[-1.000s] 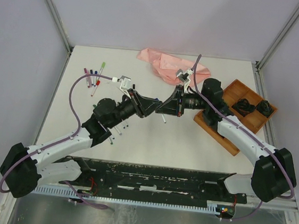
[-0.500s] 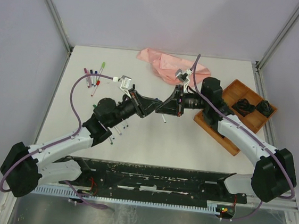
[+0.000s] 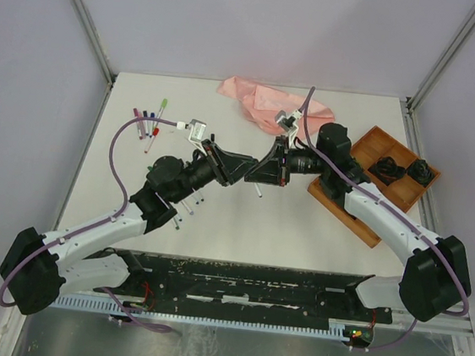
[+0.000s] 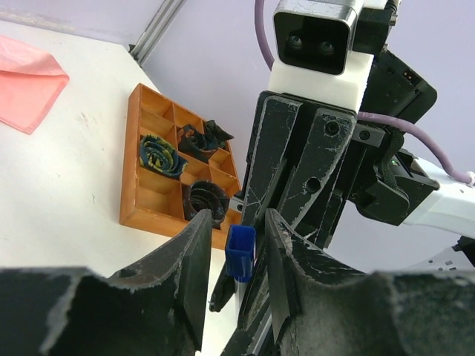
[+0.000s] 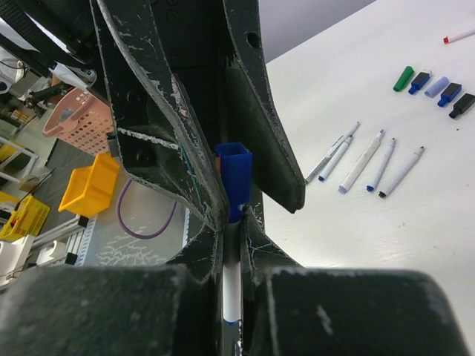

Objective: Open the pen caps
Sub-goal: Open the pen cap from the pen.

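My two grippers meet tip to tip above the table's middle, the left gripper (image 3: 240, 168) facing the right gripper (image 3: 261, 170). A white pen barrel (image 5: 231, 293) is clamped in my right gripper (image 5: 234, 222), which is shut on it. The pen's blue cap (image 4: 240, 252) (image 5: 234, 174) is still on its tip. It sits between the fingers of my left gripper (image 4: 237, 219), with a gap showing on each side, so that gripper is open around it. Loose pen caps (image 5: 434, 85) in green, navy and lilac lie on the table.
Several uncapped pens (image 5: 364, 159) (image 3: 185, 211) lie beside the left arm. A few capped pens (image 3: 148, 122) lie at the far left. A pink cloth (image 3: 262, 102) lies at the back. A wooden compartment tray (image 3: 401, 194) (image 4: 148, 111) holding dark objects sits at the right.
Both wrists have barely moved. The pen remains in the right gripper with its blue cap between the left fingers.
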{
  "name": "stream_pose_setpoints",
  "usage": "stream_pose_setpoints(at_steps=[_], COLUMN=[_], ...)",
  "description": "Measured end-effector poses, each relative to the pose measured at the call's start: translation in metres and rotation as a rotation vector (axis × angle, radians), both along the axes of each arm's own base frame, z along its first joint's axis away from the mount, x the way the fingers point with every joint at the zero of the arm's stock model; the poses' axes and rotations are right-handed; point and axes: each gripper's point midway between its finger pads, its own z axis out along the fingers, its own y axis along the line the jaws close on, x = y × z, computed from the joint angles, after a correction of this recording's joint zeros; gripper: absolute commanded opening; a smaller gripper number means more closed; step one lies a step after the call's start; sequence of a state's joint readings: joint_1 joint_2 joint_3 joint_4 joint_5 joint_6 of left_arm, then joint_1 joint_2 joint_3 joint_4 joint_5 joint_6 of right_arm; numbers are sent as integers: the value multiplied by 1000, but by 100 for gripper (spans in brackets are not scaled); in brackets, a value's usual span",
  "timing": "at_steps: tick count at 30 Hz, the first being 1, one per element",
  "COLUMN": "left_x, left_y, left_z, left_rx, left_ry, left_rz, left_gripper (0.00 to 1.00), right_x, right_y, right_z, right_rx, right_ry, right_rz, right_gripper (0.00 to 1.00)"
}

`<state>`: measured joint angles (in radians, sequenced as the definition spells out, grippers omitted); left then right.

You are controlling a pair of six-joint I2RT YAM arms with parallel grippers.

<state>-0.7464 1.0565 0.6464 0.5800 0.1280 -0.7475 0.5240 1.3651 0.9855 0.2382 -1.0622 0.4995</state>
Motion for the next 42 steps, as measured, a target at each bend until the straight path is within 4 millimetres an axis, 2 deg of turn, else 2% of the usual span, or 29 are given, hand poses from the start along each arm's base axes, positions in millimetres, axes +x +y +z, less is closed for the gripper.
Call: stream_pose_setpoints(at_steps=[2, 4, 5, 6, 9, 13, 18, 21, 22, 23, 24, 32, 37, 40, 41, 42], left_x=[0, 1, 1, 0, 0, 1, 5, 9, 10, 12, 14, 24, 46, 100, 113, 119], left_y=[0, 0, 0, 0, 1, 1, 6, 13, 16, 19, 20, 33, 59, 126, 150, 164], left_z=[0, 0, 1, 2, 3, 3, 7, 15, 18, 20, 20, 20, 19, 57, 73, 83], left_rx=[0, -1, -4, -7, -11, -11, -23, -44, -51, -56, -58, -52, -46, -112, -146, -170], left_ry=[1, 0, 1, -1, -2, -1, -8, -25, -31, -35, -37, -45, -29, -100, -131, -153], left_rz=[3, 4, 4, 3, 4, 9, 40, 69, 80, 91, 97, 104, 122, 381, 462, 507], left_gripper=[33, 12, 5, 3, 3, 3, 3, 3, 3, 3, 3, 3, 3, 3, 3, 3], right_x=[0, 0, 0, 0, -1, 0, 1, 0, 0, -1, -1, 6, 27, 18, 16, 15], right_y=[0, 0, 0, 0, 0, 0, 1, 3, 3, 4, 5, 13, 33, 32, 31, 31], right_z=[0, 0, 0, 0, 0, 0, -2, -3, -4, -4, -5, -6, -8, -28, -35, -40], right_rx=[1, 0, 0, 0, 2, 2, -1, -4, -4, -4, -4, -4, -4, -53, -71, -82], right_ry=[2, 5, 6, 8, 6, 10, 21, 25, 27, 26, 25, -4, -23, 69, 100, 120], right_rz=[1, 2, 1, 1, 5, 4, 0, 3, 4, 8, 9, -12, -50, -9, 1, 7], right_gripper=[6, 6, 6, 6, 12, 29, 31, 23, 17, 6, 0, 0, 0, 0, 0, 0])
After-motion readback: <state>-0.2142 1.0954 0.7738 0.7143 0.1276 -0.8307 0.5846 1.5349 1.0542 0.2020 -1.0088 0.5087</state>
